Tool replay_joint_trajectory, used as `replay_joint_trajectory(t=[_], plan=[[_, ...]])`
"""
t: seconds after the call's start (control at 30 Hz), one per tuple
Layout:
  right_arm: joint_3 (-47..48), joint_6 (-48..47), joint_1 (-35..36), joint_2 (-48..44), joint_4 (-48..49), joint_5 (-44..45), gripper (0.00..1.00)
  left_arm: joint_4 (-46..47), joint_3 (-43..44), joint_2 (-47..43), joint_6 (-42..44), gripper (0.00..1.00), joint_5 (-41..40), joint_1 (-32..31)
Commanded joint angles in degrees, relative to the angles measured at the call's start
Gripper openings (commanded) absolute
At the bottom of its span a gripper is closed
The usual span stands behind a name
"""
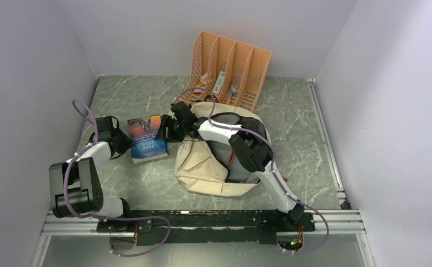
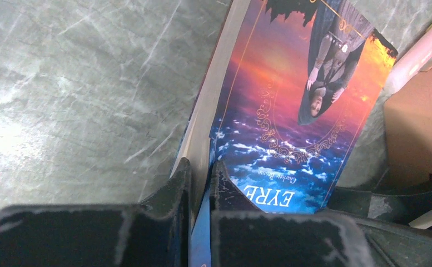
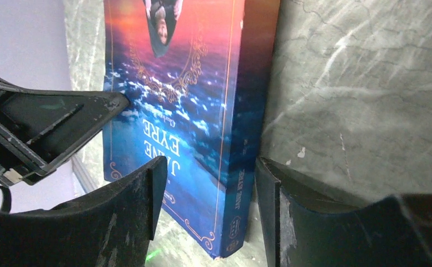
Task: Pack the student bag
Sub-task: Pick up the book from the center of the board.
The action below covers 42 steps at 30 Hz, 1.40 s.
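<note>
Blue book (image 1: 147, 139) beside the student bag (image 1: 199, 166)
The left tool (image 2: 201, 181) pinches the book's edge tight. The right tool (image 3: 210, 167) stands open around its spine. The bag lies in the middle of the bench (image 1: 135, 94), near the front edge.

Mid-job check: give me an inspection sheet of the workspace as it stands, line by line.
Surface: grey-green marble-look table.
Job's things: student bag lies open at centre, dark lining showing, under the right arm; Jane Eyre book just left of it.
Clutter: orange file organizer at the back, small items in its slots.
Pincers: left pincer shut on the book's edge; right pincer open, straddling its spine.
Cables: lilac cables loop along both arms, one arching over the bag.
Surroundings: pale walls on three sides; metal rail at near edge.
</note>
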Motion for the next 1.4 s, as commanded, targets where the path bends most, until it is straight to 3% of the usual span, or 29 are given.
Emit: replay_joint_trajectory(t=[0.0,0.33,0.57,0.87,1.17,1.37], plan=[[1.33,-2.25,1.07,-2.55,-7.37,5.71,0.64,-10.86,-6.06,6.61,0.14,0.05,-3.62,-1.00],[-1.22,-0.94,0.93,-2.21,-10.46,11.33,0.70,-7.66,-8.30,8.32,-0.19,0.05,-1.36,-0.98],[-9.93,10.49,-0.56,-1.71,12.07,-6.94,0.61,-6.37,-8.68,9.16,-0.22,0.05,0.23,-0.97],[-12.77,17.06,-0.74,-3.86,28.95,-13.00,0.55,-5.34,-9.52,8.66,0.12,0.05,1.80,-0.98],[-3.72,11.69,-0.49,-0.28,13.50,-8.77,0.49,-5.13,-8.93,8.01,0.84,0.05,2.89,-1.27],[-5.12,12.43,-0.49,0.36,15.86,-9.76,0.35,-5.61,-8.62,7.82,0.95,0.05,3.23,-1.29]])
